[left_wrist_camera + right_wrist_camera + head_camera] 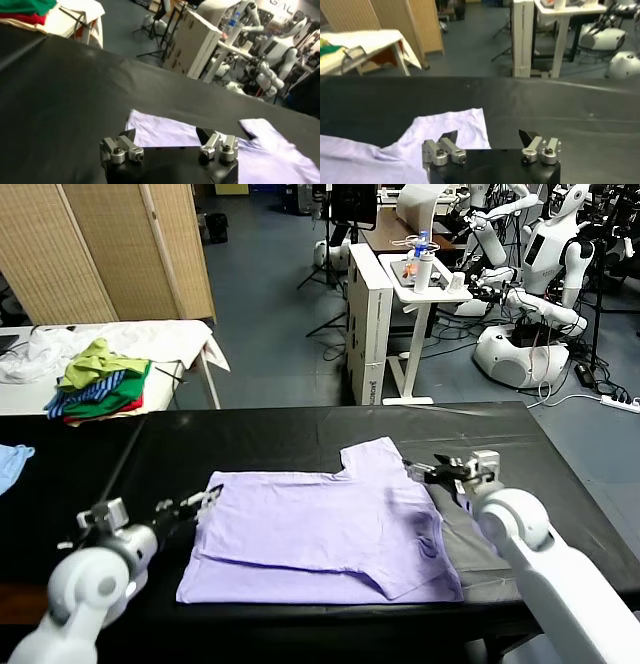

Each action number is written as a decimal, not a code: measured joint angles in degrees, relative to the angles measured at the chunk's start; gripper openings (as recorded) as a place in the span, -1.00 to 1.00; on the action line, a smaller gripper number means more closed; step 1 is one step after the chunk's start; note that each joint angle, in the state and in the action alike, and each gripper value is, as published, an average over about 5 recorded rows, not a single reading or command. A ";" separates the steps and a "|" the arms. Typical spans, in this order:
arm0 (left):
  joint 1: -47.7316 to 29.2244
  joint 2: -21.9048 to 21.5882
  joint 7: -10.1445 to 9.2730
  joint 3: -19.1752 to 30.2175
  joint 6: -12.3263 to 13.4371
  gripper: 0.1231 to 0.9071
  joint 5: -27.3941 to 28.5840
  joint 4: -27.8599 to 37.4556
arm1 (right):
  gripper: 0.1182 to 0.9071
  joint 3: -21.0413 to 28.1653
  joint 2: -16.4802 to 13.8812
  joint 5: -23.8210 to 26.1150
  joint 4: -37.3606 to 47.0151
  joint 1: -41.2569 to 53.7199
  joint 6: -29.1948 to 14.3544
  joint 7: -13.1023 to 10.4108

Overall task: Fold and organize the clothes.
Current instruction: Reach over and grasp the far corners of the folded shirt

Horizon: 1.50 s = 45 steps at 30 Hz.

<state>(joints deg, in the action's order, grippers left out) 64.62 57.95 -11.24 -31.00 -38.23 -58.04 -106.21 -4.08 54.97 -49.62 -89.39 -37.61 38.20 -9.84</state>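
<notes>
Nearest the head camera, both arms come in from the lower corners, their upper parts cut off by the frame edge. The left gripper (205, 499) hangs at the far left corner of the T-shirt (320, 529), its fingers spread wide and holding nothing; in its wrist view the fingertips (130, 135) frame the shirt's left edge. The right gripper (432, 471) sits by the shirt's far right sleeve, jaws likewise spread and empty; whether either gripper touches the cloth cannot be told.

The T-shirt lies flat in the middle of the black table (250, 439), one sleeve sticking up toward the far side. A fold runs across its lower left part, so a layer is tucked under and hidden. A faint darker print shows near its right edge, hard to make out. A grey strip beside that edge is partly covered by the right arm.

A light blue cloth (12, 462) is cut off at the table's left edge. Farther off, a pile of garments (98, 384) rests on a white-draped table (185, 339).
</notes>
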 joint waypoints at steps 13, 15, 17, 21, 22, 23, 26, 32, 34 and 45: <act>-9.22 0.55 1.26 6.44 1.11 1.00 4.97 11.99 | 1.00 2.63 1.53 1.77 4.69 2.26 -0.13 1.71; -9.57 0.57 1.26 6.66 1.20 1.00 5.30 12.83 | 0.99 2.90 1.90 1.97 5.21 2.50 -0.17 1.85; -9.61 0.57 1.28 6.80 1.28 1.00 5.56 13.24 | 0.94 3.12 2.23 2.12 5.67 2.72 -0.19 1.93; -9.33 0.51 1.39 6.92 1.50 1.00 6.10 13.45 | 0.82 3.48 2.89 2.25 6.30 3.10 -0.21 1.97; -9.25 0.48 1.41 6.94 1.54 0.98 6.25 13.47 | 0.80 3.54 3.03 2.27 6.41 3.16 -0.21 1.97; -9.17 0.44 1.43 6.95 1.58 0.96 6.38 13.49 | 0.79 3.59 3.15 2.30 6.50 3.20 -0.21 1.97; -8.92 0.30 1.45 6.98 1.65 0.84 6.73 13.53 | 0.76 3.64 3.51 2.49 6.76 3.21 -0.19 1.96; -8.14 -0.09 2.13 7.24 1.80 0.63 8.56 13.01 | 0.67 3.56 4.15 2.94 6.87 2.69 -0.17 2.01; -7.95 -0.20 2.42 7.45 1.96 0.59 9.27 12.76 | 0.64 3.48 4.25 3.04 6.89 2.55 -0.18 2.03; -8.22 -0.50 3.69 8.65 2.44 0.43 11.01 12.38 | 0.47 3.02 4.46 3.20 7.40 2.35 -0.28 2.17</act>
<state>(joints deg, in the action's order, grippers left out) 56.40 57.45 -7.55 -22.35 -35.79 -47.03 -93.83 -1.06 59.44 -46.42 -81.99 -35.26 37.93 -7.67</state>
